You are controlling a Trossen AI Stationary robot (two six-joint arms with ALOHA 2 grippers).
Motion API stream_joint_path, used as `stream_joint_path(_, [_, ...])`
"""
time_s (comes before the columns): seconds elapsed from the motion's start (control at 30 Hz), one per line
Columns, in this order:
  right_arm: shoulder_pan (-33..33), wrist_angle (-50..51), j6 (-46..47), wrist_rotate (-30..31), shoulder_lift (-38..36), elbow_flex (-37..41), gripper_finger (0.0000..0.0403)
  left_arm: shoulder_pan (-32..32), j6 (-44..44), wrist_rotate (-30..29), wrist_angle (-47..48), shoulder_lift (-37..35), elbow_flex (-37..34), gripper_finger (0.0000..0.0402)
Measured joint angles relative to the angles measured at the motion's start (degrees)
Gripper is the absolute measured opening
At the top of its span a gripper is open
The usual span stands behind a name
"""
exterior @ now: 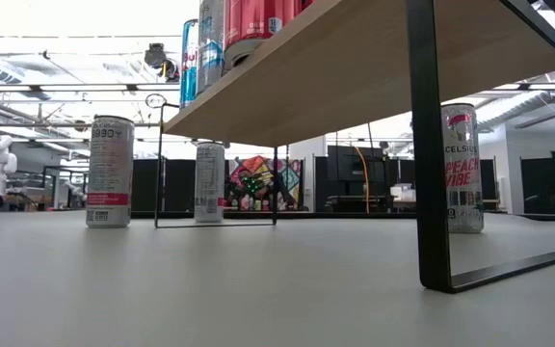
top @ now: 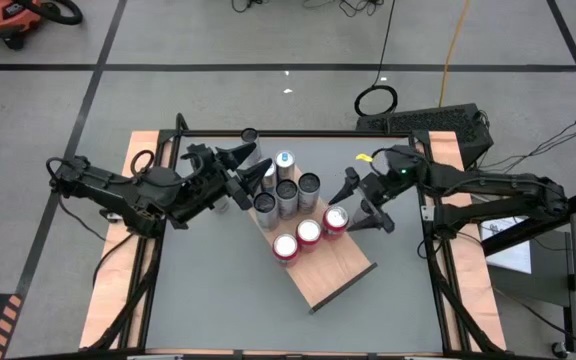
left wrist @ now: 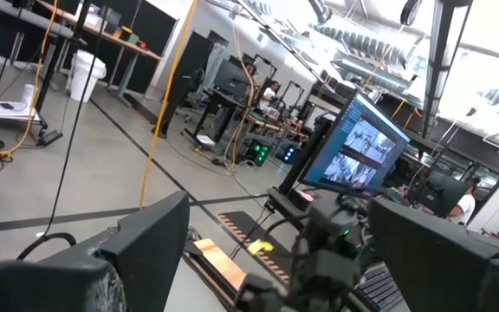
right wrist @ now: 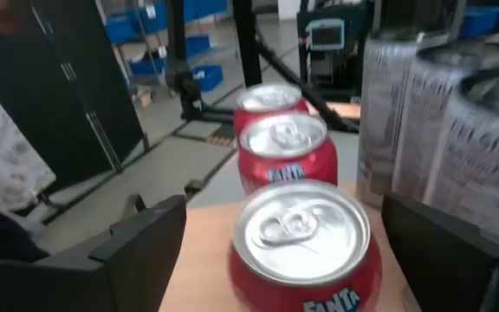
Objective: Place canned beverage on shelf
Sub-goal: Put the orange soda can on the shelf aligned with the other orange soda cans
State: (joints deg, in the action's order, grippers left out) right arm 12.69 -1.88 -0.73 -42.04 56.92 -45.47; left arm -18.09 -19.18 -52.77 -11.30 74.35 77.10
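Three red cans (top: 309, 233) stand rowed on shelf (top: 340, 278); right gripper (top: 365, 205) straddles nearest can (right wrist: 304, 238), fingers apart, empty; retreat straight, avoiding contact. Left gripper (top: 255, 170) parted, empty, beside tall cans (top: 286, 190).

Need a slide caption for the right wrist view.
Open right tool flanks the nearest of three red soda cans on the light-brown wooden shelf.

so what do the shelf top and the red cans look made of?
Shelf: looks like light wood or laminate board, matte with faint grain, carried on a thin black frame, probably metal. Red cans: likely aluminium, shiny silver pull-tab lids over glossy printed red walls.
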Motion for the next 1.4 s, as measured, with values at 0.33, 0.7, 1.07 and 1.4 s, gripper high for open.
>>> stream_joint_path(0.33, [0.7, 9.6, 5.7, 3.8, -10.0, -0.1, 0.0354, 0.0, 0.0, -1.0, 0.6, 0.0, 0.0, 0.0359])
stream_joint_path(0.7, [0.7, 26.7, -3.5, 10.8, -10.9, -0.1, 0.0254, 0.0, 0.0, -2.2, 2.7, 0.0, 0.0, 0.0359])
stream_joint_path(1.07, [0.7, 26.6, -6.1, 12.1, -5.8, -0.1, 0.0089, 0.0, -0.1, -3.0, 2.8, 0.0, 0.0, 0.0359])
stream_joint_path(1.4, [0.6, 25.0, -6.1, 8.6, -4.8, -0.1, 0.0006, 0.0, 0.0, -3.8, 2.8, 0.0, 0.0, 0.0359])
